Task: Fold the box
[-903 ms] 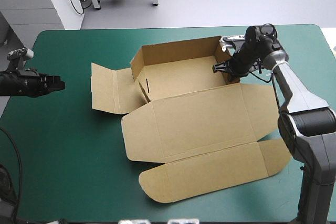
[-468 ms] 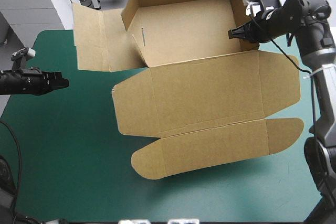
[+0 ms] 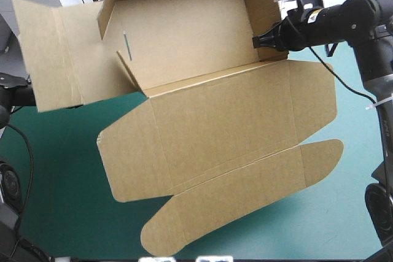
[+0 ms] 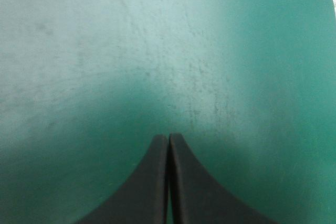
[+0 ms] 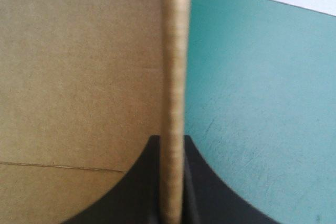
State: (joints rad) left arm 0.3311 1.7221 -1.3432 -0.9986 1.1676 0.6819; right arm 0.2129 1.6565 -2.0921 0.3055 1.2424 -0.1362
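The brown box [image 3: 209,127] hangs in the air over the table, tilted, its tray [image 3: 184,35] open with walls raised. The flat lid with a rounded flap [image 3: 245,182] droops toward the table's front. My right gripper [image 3: 265,40] is shut on the tray's right wall. In the right wrist view the wall's edge [image 5: 174,66] runs up between the fingers of the right gripper [image 5: 170,141]. A side flap [image 3: 55,53] hides my left gripper in the high view. In the left wrist view the left gripper [image 4: 168,137] is shut over bare teal-green cover, holding nothing.
The teal-green cover [image 3: 55,200] shows at the front left and at the front right corner [image 3: 331,213] under the hanging lid. The box blocks the view of the table's middle and far side.
My right gripper has lifted the box off the table. The side flap now covers the left gripper in the high view. The left arm has moved to the right.
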